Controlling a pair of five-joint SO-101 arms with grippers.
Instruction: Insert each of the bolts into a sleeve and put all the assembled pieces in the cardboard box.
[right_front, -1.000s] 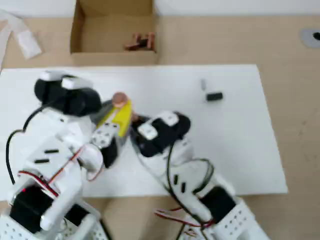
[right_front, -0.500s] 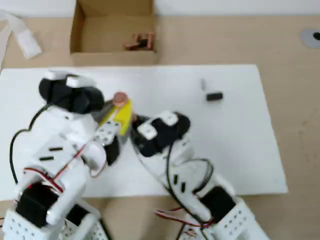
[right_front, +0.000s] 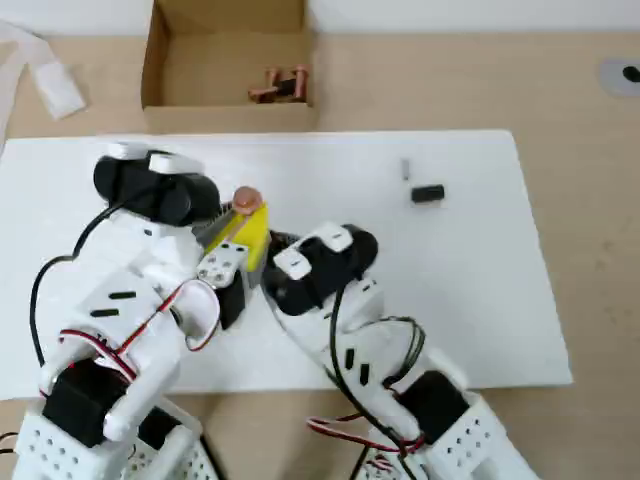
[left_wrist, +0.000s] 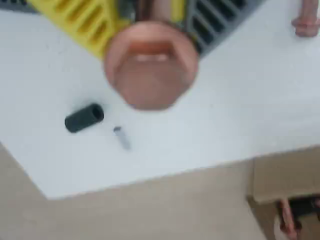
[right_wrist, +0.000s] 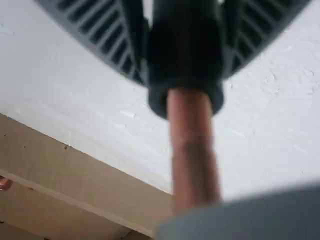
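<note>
My left gripper (right_front: 243, 212) (left_wrist: 152, 10), with one yellow and one grey finger, is shut on a copper bolt (right_front: 244, 198) (left_wrist: 150, 65) at the middle of the white mat. My right gripper (right_front: 272, 247) (right_wrist: 185, 30) sits right beside it, shut on a black sleeve (right_wrist: 185, 60). The bolt's copper shaft (right_wrist: 192, 150) enters that sleeve's end. Another black sleeve (right_front: 428, 193) (left_wrist: 84, 117) lies loose on the mat's far right, and a second copper bolt (left_wrist: 305, 20) lies on the mat. The cardboard box (right_front: 152, 60) (left_wrist: 285, 185) holds a few copper and black assembled pieces (right_front: 280, 83).
A small grey pin (right_front: 406, 169) (left_wrist: 121, 137) lies next to the loose sleeve. The white mat (right_front: 480, 300) covers much of the tan table. White paper scraps (right_front: 50, 85) lie at the far left, beside the box.
The left arm has swung a little to the right, carrying the bolt slightly toward the right gripper. The right arm has hardly moved.
</note>
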